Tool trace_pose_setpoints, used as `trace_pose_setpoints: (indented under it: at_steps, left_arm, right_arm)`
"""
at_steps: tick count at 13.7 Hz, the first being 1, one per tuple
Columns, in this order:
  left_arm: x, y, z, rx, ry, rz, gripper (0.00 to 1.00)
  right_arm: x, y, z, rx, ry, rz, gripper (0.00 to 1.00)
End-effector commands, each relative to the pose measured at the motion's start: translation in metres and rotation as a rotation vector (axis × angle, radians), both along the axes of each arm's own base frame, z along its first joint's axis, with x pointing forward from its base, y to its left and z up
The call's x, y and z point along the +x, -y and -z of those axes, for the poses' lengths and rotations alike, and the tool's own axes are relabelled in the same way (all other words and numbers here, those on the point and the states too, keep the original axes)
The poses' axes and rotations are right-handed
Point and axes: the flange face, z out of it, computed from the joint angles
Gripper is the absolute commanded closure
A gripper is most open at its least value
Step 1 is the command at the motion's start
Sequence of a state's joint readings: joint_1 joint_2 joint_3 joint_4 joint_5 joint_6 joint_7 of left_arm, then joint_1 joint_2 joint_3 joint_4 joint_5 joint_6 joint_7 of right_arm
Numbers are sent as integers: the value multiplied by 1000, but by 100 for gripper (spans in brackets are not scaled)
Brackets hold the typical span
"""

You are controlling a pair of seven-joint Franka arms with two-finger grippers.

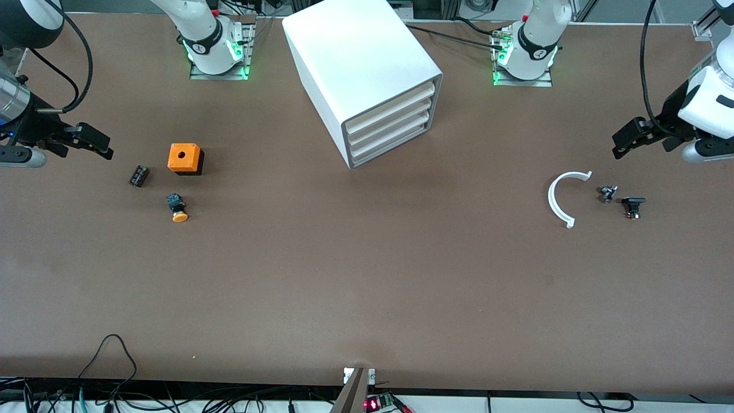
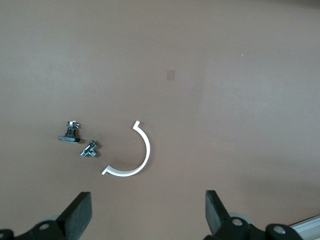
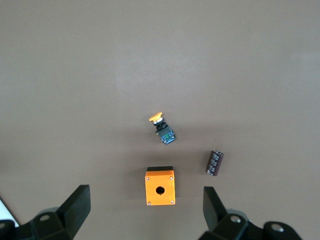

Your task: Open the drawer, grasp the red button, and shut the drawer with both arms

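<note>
Your left claw [image 2: 145, 212] is hanging released over the white arc [image 2: 131, 155]; your right claw [image 3: 145, 212] is hanging released over the orange box [image 3: 159, 186].

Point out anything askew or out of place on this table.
The white cabinet sits skewed, its drawers all shut and angled toward the left arm's end. The orange-capped button lies tipped on its side, nearer the camera than the orange box. No red button shows.
</note>
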State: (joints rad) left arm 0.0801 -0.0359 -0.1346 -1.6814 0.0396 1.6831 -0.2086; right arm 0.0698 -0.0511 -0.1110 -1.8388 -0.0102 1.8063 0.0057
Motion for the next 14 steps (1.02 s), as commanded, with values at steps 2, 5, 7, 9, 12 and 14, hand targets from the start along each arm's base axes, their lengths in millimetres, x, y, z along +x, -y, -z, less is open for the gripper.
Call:
trace_pose_setpoints:
  at_steps: [2,5,7,9,12,14]
  left_arm:
    - [11,1,10,18,-21,10,0]
    - [17,20,29,13,-56,43,0]
    - [41,27,82,-7,-129,71,0]
    - [41,42,96,-51,-148,95,0]
    - [33,63,142,-237,-256,65,0]
    - [25,73,178,-392,-341,60,0]
  right_arm:
    - [-2,-2,-8,-29,17,-39,0]
    - [-1,-1,-10,-28,22,-24,0]
    - [-1,-1,-8,-28,15,-25,0]
    - [0,-3,-7,-28,14,-27,0]
    - [0,-5,-8,-28,17,-28,0]
    - [1,-4,-7,-28,16,-28,0]
